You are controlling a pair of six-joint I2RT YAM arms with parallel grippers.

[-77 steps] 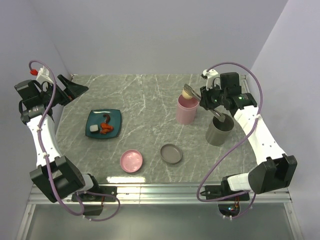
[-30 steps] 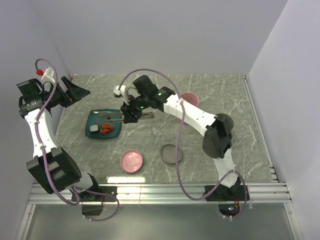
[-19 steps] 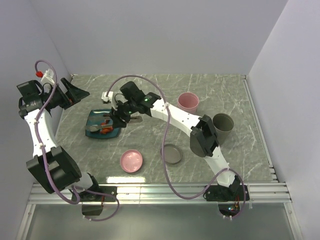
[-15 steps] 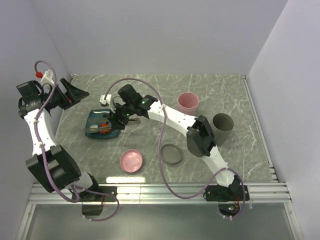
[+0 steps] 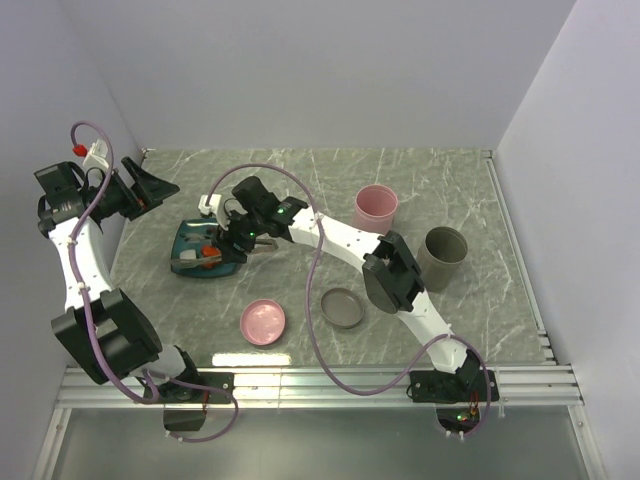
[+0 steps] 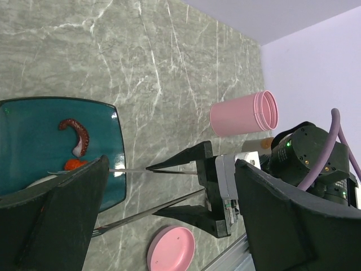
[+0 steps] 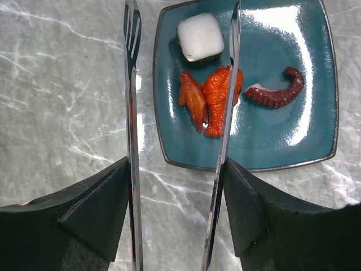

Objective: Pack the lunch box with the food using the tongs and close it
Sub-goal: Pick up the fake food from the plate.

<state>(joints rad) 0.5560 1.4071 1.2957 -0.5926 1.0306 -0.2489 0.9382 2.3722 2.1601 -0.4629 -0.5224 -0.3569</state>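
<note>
My right gripper [image 7: 176,164] holds the silver tongs [image 7: 131,84], one finger against each arm. The tongs' arms stand spread wide. One tip is over the table in front of the teal plate [image 7: 282,135], the other over the plate beside the white cube [image 7: 198,36]. Red-orange bits [image 7: 217,96] and a dark tentacle piece [image 7: 276,95] lie on the plate too. From above, the right gripper [image 5: 238,238] hovers at the plate's right edge. The lunch box's pink tub [image 5: 375,207] stands open, back right. My left gripper [image 5: 150,185] is open and holds nothing, raised at the far left.
A grey tub [image 5: 445,258] stands right of the pink one. A pink lid [image 5: 263,321] and a grey lid [image 5: 342,307] lie near the front edge. The right arm stretches across the table's middle. Walls close in on the left, back and right.
The right arm swung from the pink tub leftwards to the plate and edged further over it. The tongs' arms have spread apart. The left arm has barely moved.
</note>
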